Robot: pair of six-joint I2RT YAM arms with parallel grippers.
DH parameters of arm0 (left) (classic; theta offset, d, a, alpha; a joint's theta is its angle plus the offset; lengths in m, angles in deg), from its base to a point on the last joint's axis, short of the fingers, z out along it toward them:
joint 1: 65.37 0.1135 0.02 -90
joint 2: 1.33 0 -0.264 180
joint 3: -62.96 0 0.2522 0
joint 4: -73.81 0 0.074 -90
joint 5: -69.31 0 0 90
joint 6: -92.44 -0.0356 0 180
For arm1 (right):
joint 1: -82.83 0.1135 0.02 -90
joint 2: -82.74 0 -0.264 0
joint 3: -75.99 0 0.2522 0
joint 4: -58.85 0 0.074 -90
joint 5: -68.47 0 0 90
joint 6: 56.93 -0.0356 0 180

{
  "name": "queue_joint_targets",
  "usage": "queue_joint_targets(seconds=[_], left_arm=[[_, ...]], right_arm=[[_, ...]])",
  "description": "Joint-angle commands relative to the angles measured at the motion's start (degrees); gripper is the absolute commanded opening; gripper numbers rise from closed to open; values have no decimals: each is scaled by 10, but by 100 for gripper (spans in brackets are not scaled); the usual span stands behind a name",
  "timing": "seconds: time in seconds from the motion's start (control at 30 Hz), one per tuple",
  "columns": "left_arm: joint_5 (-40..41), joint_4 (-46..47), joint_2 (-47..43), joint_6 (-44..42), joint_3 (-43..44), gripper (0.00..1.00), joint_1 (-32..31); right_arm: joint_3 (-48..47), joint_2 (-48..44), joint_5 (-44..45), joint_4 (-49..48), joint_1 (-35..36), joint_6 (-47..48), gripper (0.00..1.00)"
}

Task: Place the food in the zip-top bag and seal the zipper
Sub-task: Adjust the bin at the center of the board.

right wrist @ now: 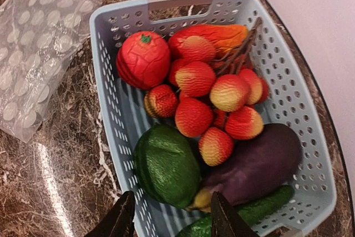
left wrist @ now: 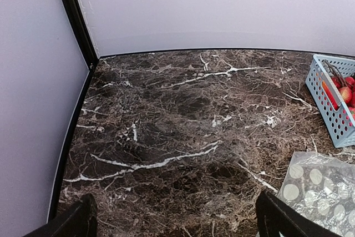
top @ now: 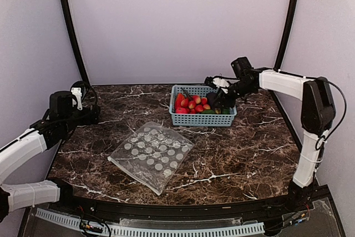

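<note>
My R hand (right wrist: 169,221): apart, empty, over basket (right wrist: 111,20), prob. lining up on food (right wrist: 194,116). L hand (left wrist: 177,223): wide apart, idle. Zip-top bag (top: 151,155) mid-frame, waiting.

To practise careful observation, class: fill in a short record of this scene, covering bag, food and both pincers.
bag: zip-top bag lies flat on the table, looks empty
food: food all in the basket
left pincer: left pincer open, holds nothing, over the table's left side
right pincer: right pincer open, holds nothing, above the food
</note>
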Motion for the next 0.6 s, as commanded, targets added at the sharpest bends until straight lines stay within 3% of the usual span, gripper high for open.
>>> queue_joint_targets(seconds=[0.0,0.23,0.57], left_arm=[[-3,4,-32,-27,-11,99,4],[-43,9,-39,-40,-13,98,3],[-66,8,-33,-38,-11,96,1]], right_arm=[[-48,48,39,71,37,42,44],[-62,88,83,97,54,42,39],[13,47,86,128,54,28,25]])
